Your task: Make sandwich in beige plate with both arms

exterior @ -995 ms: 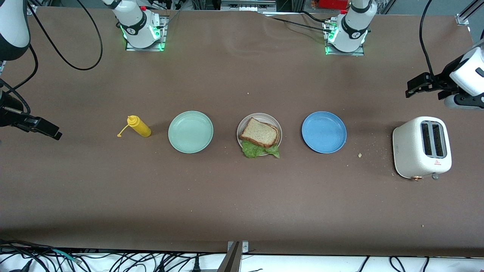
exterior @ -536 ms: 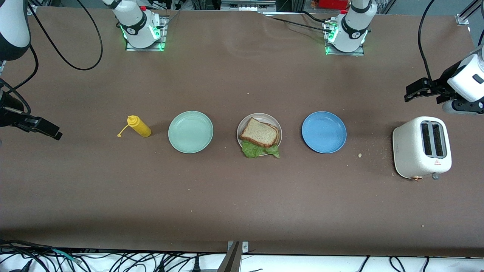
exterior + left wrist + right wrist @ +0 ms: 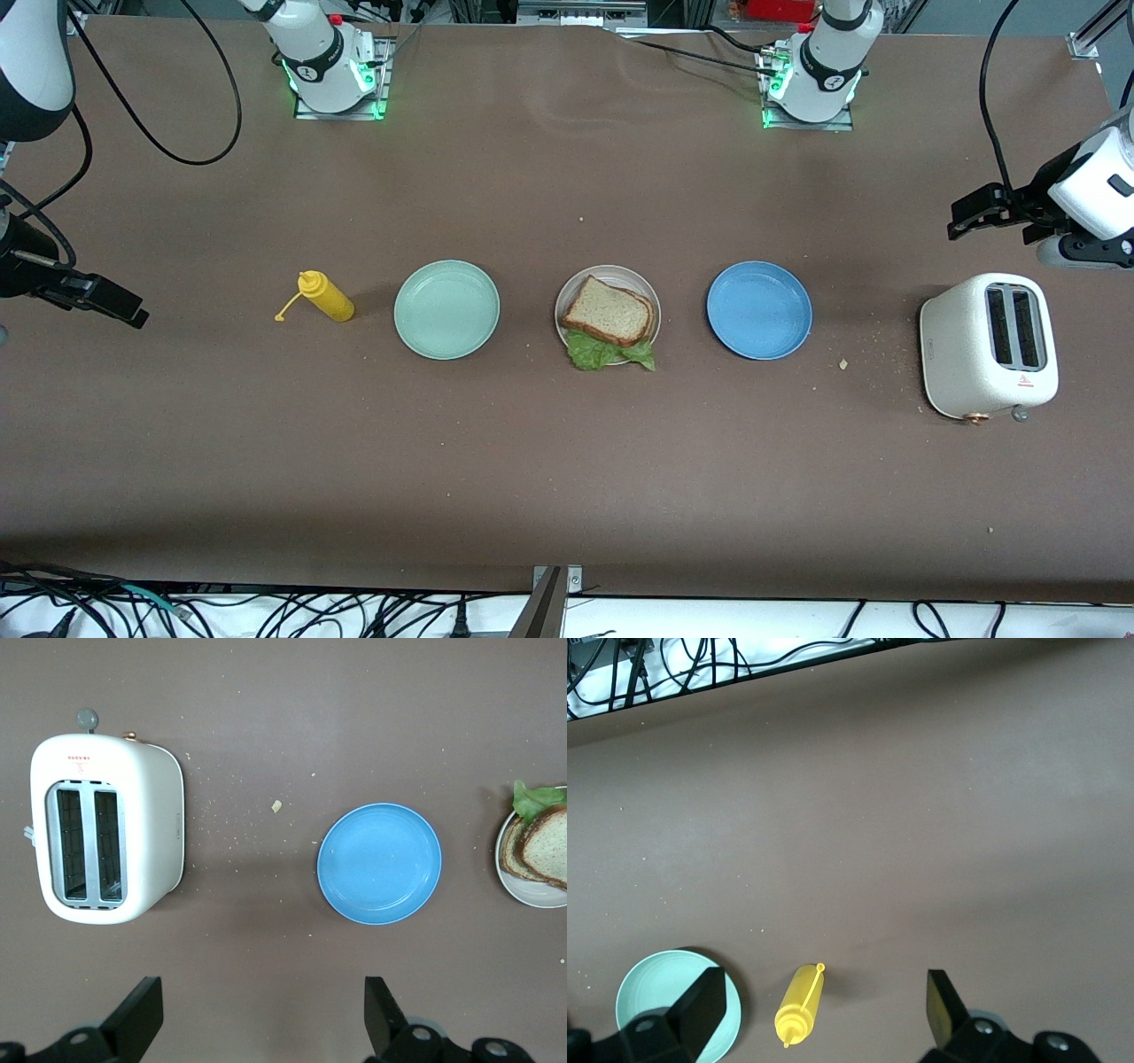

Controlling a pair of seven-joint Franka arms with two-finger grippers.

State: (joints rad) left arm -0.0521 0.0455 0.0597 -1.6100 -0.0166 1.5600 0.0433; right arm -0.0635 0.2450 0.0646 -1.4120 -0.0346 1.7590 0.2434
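Crinkled green lettuce leaf (image 3: 609, 354) spills over the round beige plate's (image 3: 650, 297) near rim, its lower slice mostly hidden under the tan toasted top slice (image 3: 609, 311). Plate mid-table. Left gripper (image 3: 966, 213) fingers spread, empty, over table near white toaster (image 3: 988, 345); right gripper (image 3: 115, 306) likewise, table's right-arm end.

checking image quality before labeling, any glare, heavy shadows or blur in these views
Front view: even overhead light, soft shadows beside the mint-green plate and the toaster, a faint sheen on the table near the bases, all sharp. Left wrist view: a soft shadow band under the blue plate, crumbs crisp. Right wrist view: blown-out white past the table edge, yellow squeeze bottle sharp.
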